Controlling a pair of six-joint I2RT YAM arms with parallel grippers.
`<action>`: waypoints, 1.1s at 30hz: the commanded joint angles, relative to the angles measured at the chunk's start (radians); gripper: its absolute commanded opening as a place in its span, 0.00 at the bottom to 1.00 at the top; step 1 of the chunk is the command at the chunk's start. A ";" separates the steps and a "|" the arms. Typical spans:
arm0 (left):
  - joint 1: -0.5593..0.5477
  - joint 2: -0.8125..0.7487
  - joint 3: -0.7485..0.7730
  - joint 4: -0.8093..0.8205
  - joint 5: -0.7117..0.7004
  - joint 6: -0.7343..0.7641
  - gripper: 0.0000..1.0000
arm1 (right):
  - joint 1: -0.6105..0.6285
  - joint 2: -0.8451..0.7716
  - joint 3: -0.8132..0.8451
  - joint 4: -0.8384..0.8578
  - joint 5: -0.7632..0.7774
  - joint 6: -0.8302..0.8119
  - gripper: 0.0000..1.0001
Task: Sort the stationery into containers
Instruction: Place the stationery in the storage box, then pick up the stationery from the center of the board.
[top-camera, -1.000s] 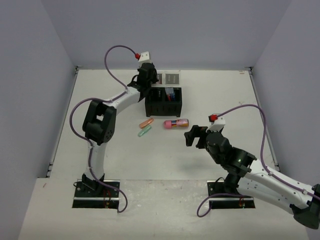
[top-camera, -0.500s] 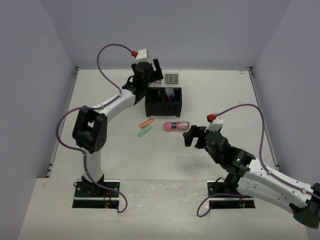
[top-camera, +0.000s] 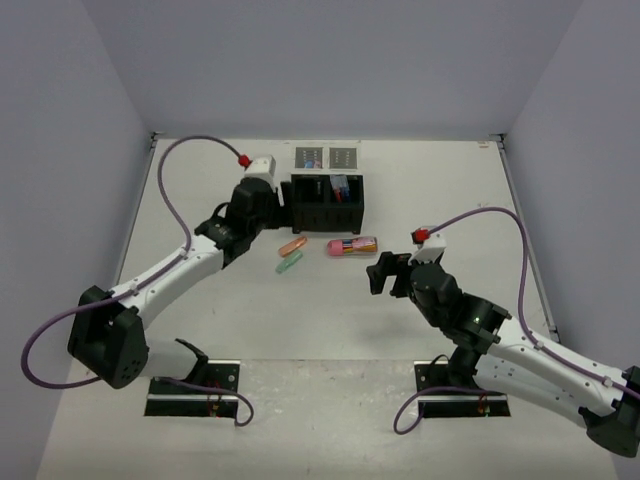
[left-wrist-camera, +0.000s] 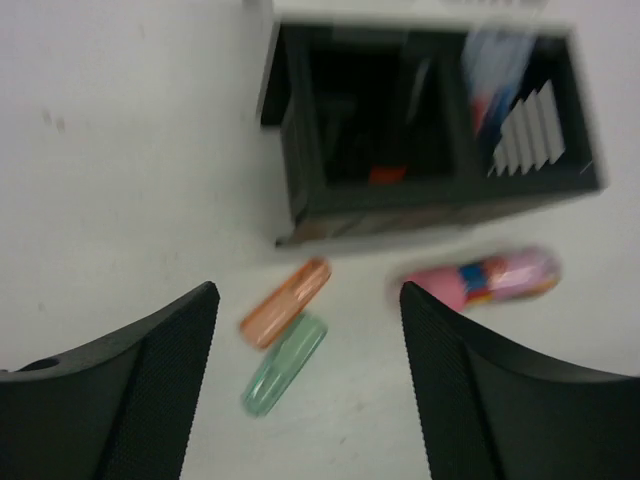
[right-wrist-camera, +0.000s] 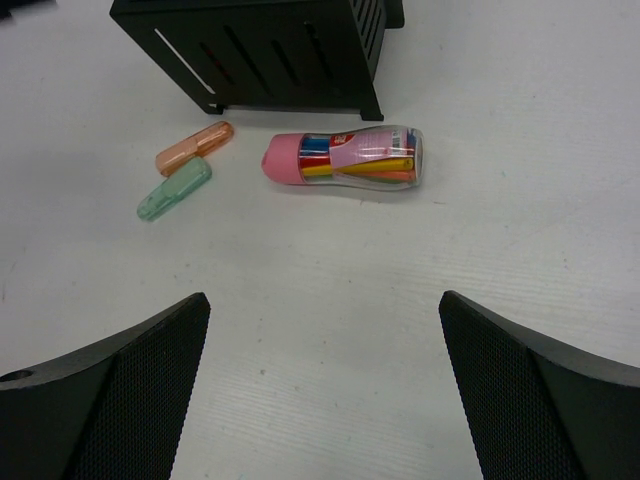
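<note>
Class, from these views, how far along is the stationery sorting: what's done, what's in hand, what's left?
Done: several items stand in the black box. In hand: nothing; left gripper and right gripper are both open, empty. Left: the orange highlighter, green highlighter and pink-capped tube lie on the table beside the box.

Bright, even light; blurry left wrist view.

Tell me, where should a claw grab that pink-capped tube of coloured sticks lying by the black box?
Around the middle of the tube, coming straight down from above. It lies flat on its side, so a pinch across its short width should hold best. The black box stands close behind, leaving little room on that side.
</note>
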 joint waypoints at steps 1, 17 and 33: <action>-0.008 -0.025 -0.179 -0.024 0.122 0.046 0.71 | 0.001 0.006 0.004 0.044 -0.041 -0.035 0.99; -0.020 0.184 -0.255 0.104 0.190 0.091 0.59 | -0.001 0.086 0.028 0.071 -0.147 -0.057 0.99; -0.108 0.306 -0.174 0.090 0.111 0.053 0.43 | -0.001 0.089 0.025 0.074 -0.153 -0.062 0.99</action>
